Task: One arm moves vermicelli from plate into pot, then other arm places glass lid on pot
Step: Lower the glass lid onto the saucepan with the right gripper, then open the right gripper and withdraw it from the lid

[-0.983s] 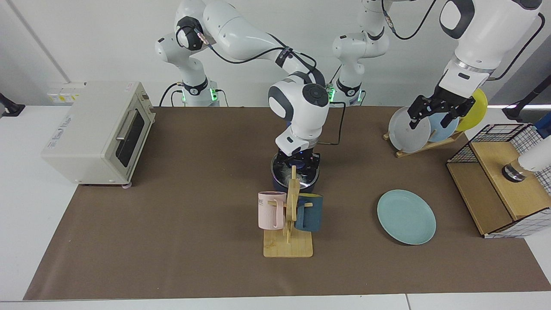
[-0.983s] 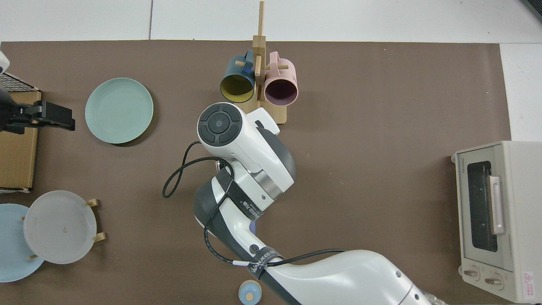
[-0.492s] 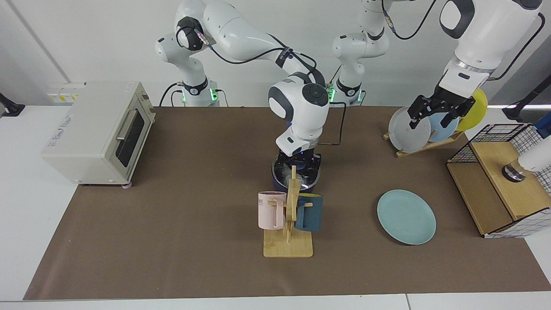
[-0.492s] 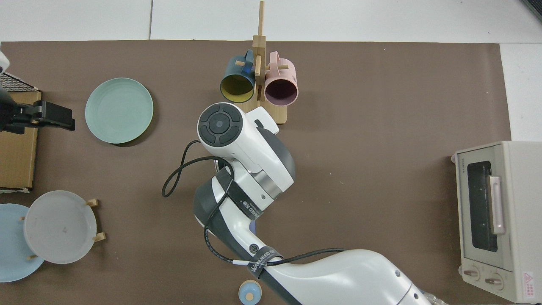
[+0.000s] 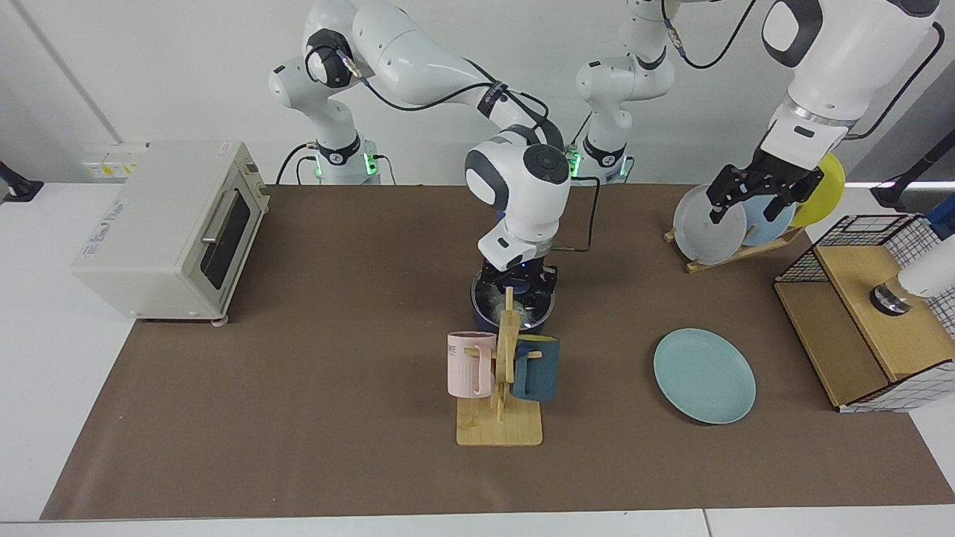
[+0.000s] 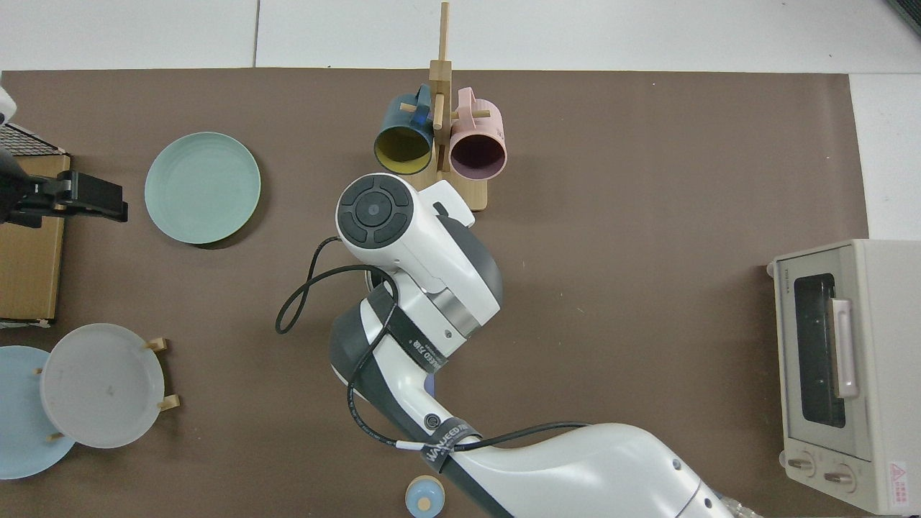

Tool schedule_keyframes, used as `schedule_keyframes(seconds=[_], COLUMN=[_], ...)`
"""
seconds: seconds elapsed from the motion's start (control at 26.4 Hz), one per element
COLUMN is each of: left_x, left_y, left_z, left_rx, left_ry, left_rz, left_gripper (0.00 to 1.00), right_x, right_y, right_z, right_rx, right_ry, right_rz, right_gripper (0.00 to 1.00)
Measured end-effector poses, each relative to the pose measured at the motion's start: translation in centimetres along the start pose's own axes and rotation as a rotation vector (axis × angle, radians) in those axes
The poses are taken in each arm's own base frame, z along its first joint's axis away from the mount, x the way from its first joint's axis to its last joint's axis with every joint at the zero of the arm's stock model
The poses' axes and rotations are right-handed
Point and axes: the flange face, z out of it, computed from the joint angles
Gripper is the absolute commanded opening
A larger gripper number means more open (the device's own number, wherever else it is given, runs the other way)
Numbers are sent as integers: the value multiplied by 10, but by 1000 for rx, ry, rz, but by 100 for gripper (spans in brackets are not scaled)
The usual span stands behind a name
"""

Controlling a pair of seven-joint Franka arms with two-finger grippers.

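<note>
Moved: almost nothing; right gripper (image 5: 516, 282) stayed low over the pot (image 5: 512, 309), mid-frame.
Right grip: could not tell, mug rack (image 5: 501, 380) hid it.
Left gripper (image 5: 759, 188): waited upper right, fingers apart, empty.
Plate (image 5: 704, 375): bare, lower right.
Vermicelli (image 5: 494, 302): in pot.
Glass lid (image 5: 531, 315): on pot.
Right: opening.

A robotics lab: two white arms (image 5: 418, 60) bolted behind a paper-covered table (image 5: 298, 418).
</note>
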Motion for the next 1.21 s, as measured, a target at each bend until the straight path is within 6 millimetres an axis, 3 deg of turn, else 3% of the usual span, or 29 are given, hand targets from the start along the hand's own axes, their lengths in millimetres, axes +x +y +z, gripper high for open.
schedule_keyframes(seconds=[0.42, 0.53, 0.83, 1.06, 1.21], left_x=[0, 0, 0, 0, 0], left_y=[0, 0, 0, 0, 0], left_z=[0, 0, 0, 0, 0], left_rx=[0, 0, 0, 0, 0], left_ry=[0, 0, 0, 0, 0], left_rz=[0, 0, 0, 0, 0], left_gripper=[100, 100, 100, 100, 100], right_x=[3, 6, 18, 29, 30], right_y=[2, 7, 44, 102, 139], right_z=[-5, -17, -94, -172, -212], right_rx=[4, 3, 35, 58, 63], right_ry=[6, 9, 45, 78, 94], right_rz=[5, 13, 4, -45, -91], right_gripper=[99, 99, 99, 99, 99])
